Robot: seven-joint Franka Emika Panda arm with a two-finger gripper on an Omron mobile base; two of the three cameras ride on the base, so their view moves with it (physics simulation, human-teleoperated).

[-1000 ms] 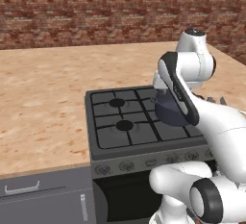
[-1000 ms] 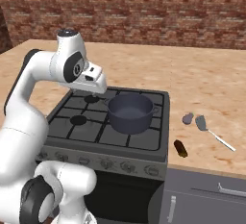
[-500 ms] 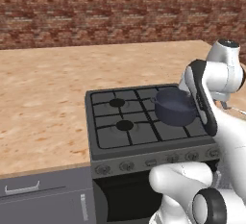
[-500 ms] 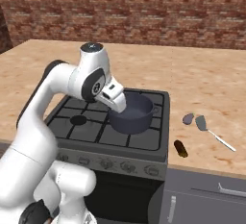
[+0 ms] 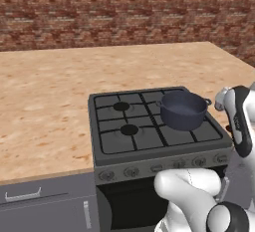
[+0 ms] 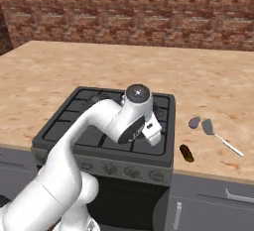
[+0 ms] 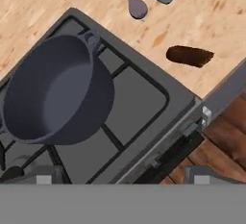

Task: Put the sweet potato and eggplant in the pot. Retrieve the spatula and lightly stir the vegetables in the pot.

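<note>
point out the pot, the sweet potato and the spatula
pot (image 7: 53,91): hand view, on its inner bottom
sweet potato (image 7: 190,56): hand view, middle of the brown lump
spatula (image 6: 207,126): right base view, on its grey blade

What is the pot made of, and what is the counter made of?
The pot looks like metal: dark blue-grey, smooth, with a dull sheen, thin walls and small loop handles. The counter looks like light wood or a wood-look top: pale tan with reddish grainy streaks and a matte face. Both are rendered, so this goes by looks alone.
</note>
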